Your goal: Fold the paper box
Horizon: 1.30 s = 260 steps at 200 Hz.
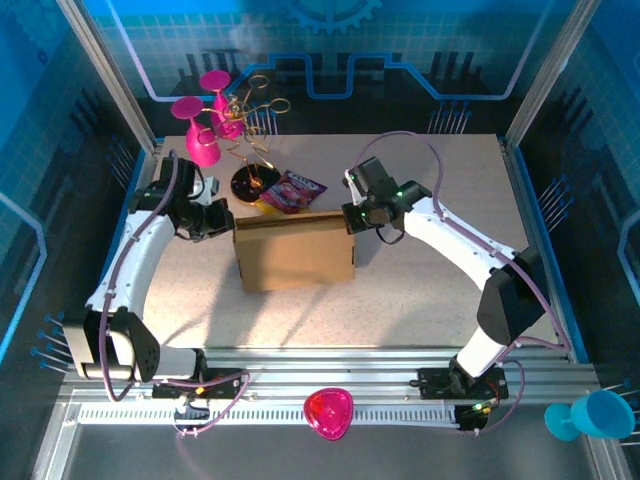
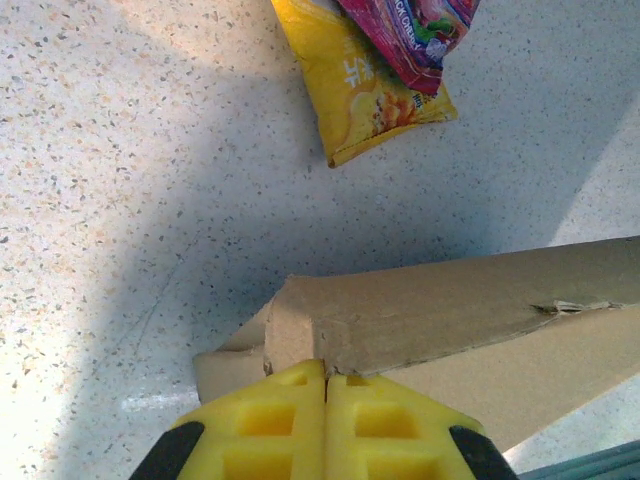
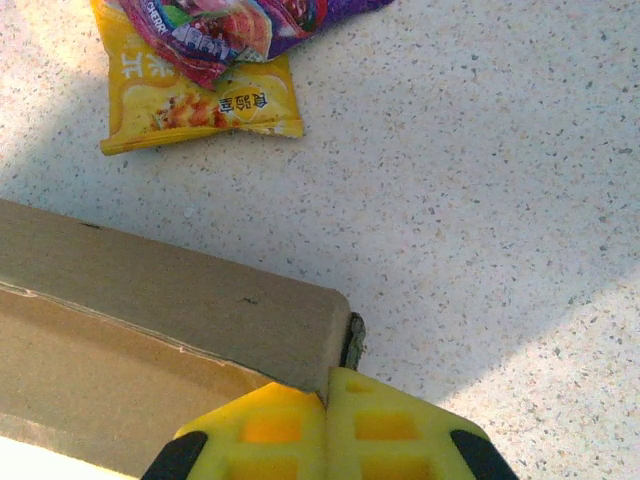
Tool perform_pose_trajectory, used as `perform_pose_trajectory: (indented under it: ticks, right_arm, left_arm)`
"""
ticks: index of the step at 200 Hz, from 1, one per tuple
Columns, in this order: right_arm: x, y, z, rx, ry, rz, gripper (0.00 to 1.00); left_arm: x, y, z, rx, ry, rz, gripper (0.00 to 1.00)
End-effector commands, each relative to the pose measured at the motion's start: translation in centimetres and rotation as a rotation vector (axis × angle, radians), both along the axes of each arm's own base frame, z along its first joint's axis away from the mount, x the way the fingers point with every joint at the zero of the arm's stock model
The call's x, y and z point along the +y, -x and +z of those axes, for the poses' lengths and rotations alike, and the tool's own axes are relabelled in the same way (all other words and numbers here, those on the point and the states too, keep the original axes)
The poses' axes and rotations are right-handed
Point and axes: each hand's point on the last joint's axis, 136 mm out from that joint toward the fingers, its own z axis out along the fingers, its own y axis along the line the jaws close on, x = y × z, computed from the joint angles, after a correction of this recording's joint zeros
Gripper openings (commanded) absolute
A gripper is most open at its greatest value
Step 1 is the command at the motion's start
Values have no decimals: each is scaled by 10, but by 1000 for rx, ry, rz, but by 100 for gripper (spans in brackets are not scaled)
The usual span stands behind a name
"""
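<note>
The paper box [image 1: 295,252] is a brown cardboard shape held up over the middle of the table, its far wall folded up. My left gripper [image 1: 226,222] is at the box's far left corner. In the left wrist view its yellow fingers [image 2: 280,420] are pressed together, pinching the corner of the paper box [image 2: 450,300]. My right gripper [image 1: 351,218] is at the far right corner. There its yellow fingers [image 3: 385,430] are shut on the end of the upright wall of the paper box [image 3: 180,300].
A purple and a yellow snack packet [image 1: 292,191] lie just behind the box, also seen as the packet [image 2: 375,85] and the packet [image 3: 195,85]. Pink goblets [image 1: 203,128], a gold wire stand [image 1: 250,120] and a dark bowl [image 1: 254,184] stand at the back left. A pink heart dish [image 1: 329,413] sits on the front rail.
</note>
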Motion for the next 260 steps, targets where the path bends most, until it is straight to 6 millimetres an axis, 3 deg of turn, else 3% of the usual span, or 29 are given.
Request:
perform_pose_trajectory:
  ticks: [1, 87, 158, 208, 260]
  right_arm:
    - [0, 1, 9, -39, -8, -18, 0]
    - [-1, -2, 10, -92, -39, -44, 0]
    - [-6, 3, -2, -70, -41, -71, 0]
    - [-14, 5, 13, -82, -60, -116, 0]
    - [-17, 14, 13, -37, -82, -145, 5]
  left_arm:
    - [-6, 4, 10, 38, 40, 13, 3]
    - [-17, -2, 27, 78, 103, 19, 3]
    - [-23, -8, 25, 21, 132, 18, 2]
    - [-25, -12, 23, -55, 136, 6, 1]
    - [-30, -13, 15, -132, 149, 1, 1]
